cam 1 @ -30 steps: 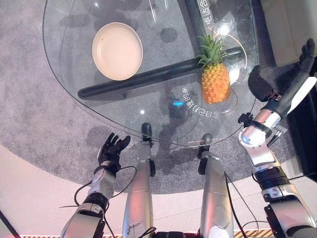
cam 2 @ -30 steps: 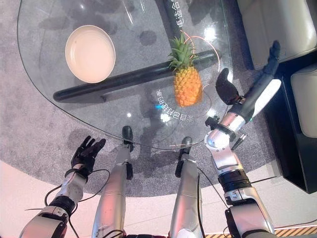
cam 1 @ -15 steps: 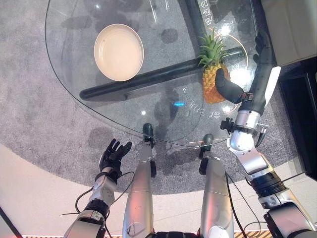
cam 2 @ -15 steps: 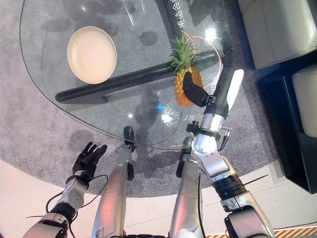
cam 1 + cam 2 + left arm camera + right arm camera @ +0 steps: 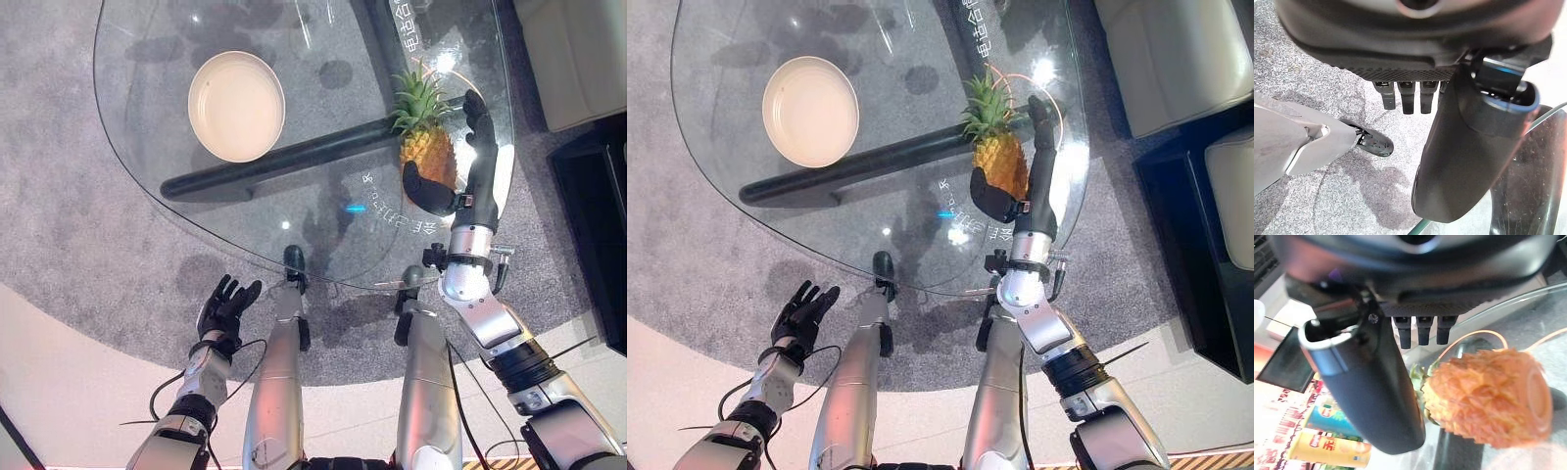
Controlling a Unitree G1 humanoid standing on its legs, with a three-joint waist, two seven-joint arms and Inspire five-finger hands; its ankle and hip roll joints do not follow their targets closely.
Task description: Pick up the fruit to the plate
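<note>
From the left eye: pineapple (image 5: 427,149) upright on the glass counter (image 5: 147,147), well apart from the plate (image 5: 236,105), right robot hand (image 5: 460,176) spread open around its body, thumb one side, fingers the other, gripping nothing yet; left robot hand (image 5: 225,305) open and idle by the counter's edge. From the right wrist: probably stiff, heavy, rough-skinned, so best gripped mid-body, not by the leaves; contact hard to judge, though fingertips in view.
</note>
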